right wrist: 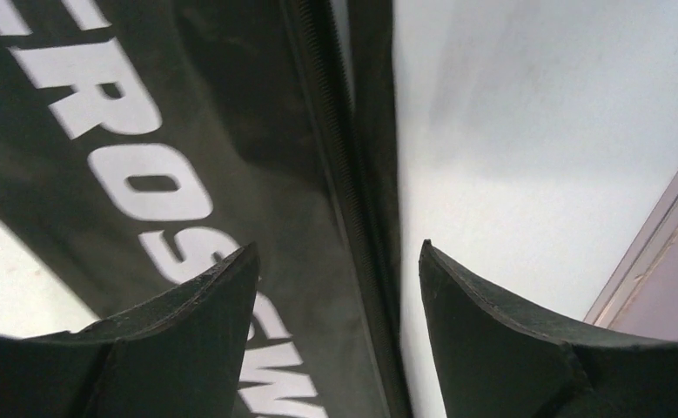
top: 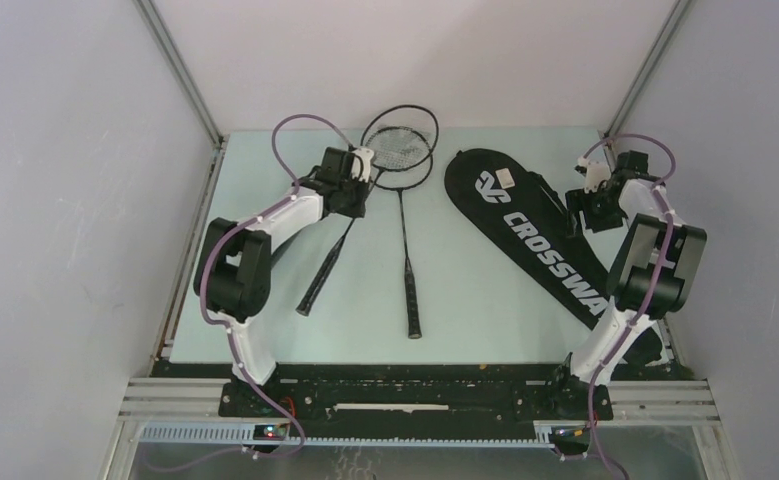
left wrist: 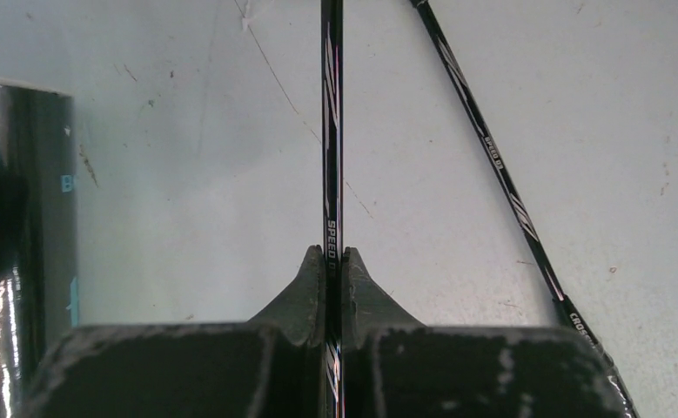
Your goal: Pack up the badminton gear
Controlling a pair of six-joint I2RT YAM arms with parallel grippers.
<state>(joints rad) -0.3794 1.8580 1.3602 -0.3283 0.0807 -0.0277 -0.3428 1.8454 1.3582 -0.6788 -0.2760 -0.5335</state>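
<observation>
At far left, a glossy black tube (left wrist: 13,244), lying on the worktop (left wrist: 187,157) just beside the left arm and untouched. Next along, the left hand (left wrist: 333,261), clamped fully shut on the thin shaft of one racket (left wrist: 332,131). Gripped on the shaft rather than the handle, probably to slide or lift it across toward the bag (cannot tell whether off the worktop yet). Just to the right, a second racket (top: 410,250), lying free, its head overlapping the first at the far end. Right of centre, the bag (top: 535,225), flat and slantwise, lettering up, seemingly zipped. Over its far right edge, the right hand (right wrist: 337,261), spread wide and holding nothing, straddling the zip (right wrist: 331,174). Likely placed so as to catch that edge and open a way in for the rackets.
</observation>
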